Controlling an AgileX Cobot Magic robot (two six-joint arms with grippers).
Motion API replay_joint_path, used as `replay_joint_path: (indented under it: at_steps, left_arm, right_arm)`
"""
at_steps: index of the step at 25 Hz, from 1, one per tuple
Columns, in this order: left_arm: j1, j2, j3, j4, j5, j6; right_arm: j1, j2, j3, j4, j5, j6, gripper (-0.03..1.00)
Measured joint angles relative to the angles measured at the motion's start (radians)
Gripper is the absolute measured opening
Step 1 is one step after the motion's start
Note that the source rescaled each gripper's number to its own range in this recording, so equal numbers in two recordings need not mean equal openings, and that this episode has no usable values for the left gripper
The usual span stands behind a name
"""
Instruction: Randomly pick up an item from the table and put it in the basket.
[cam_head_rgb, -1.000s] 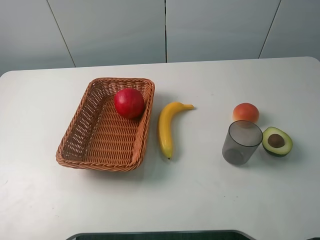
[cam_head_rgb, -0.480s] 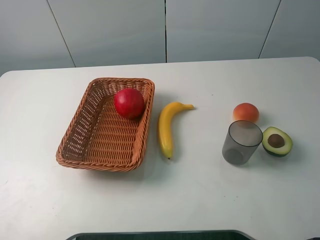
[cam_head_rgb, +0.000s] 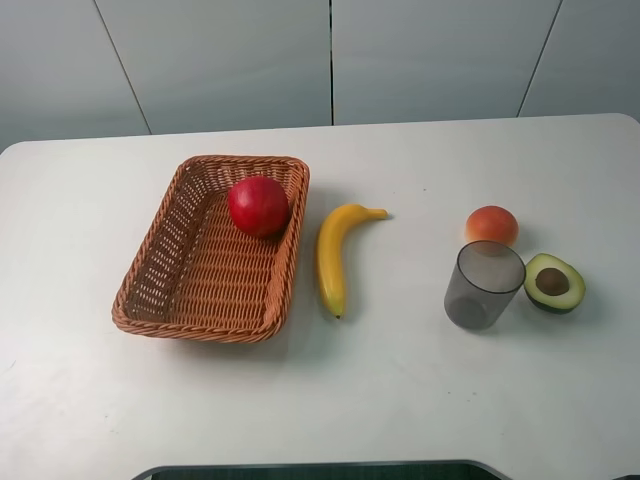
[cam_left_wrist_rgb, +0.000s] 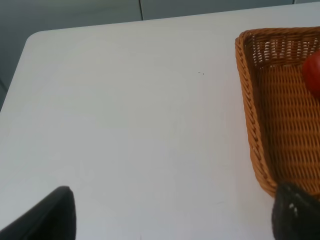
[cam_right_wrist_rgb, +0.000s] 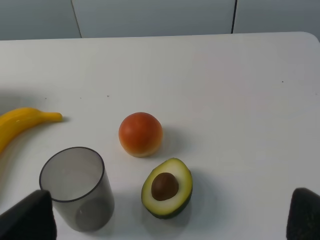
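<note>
The red apple (cam_head_rgb: 258, 205) lies inside the wicker basket (cam_head_rgb: 170, 290), at its far right corner, on the white table (cam_head_rgb: 400, 390). A sliver of the apple (cam_left_wrist_rgb: 314, 75) and the basket's wall (cam_left_wrist_rgb: 250, 115) show in the left wrist view. My left gripper (cam_left_wrist_rgb: 172, 219) is shut and empty, low over bare table to the left of the basket. My right gripper (cam_right_wrist_rgb: 165, 220) is open and empty, near the table's front on the right side. Neither arm shows in the exterior high view.
A yellow banana (cam_head_rgb: 335, 255) lies just right of the basket. Further right are an orange-pink round fruit (cam_head_rgb: 491, 225), a grey translucent cup (cam_head_rgb: 483, 285) and a halved avocado (cam_head_rgb: 553, 282). These also show in the right wrist view, the cup (cam_right_wrist_rgb: 77, 187) nearest.
</note>
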Motion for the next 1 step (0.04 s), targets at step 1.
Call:
replay_joint_path:
  at_steps: [1]
  left_arm:
    - [0.000,0.000,0.000,0.000,0.000,0.000]
  right_arm:
    - [0.000,0.000,0.000,0.000,0.000,0.000,1.00]
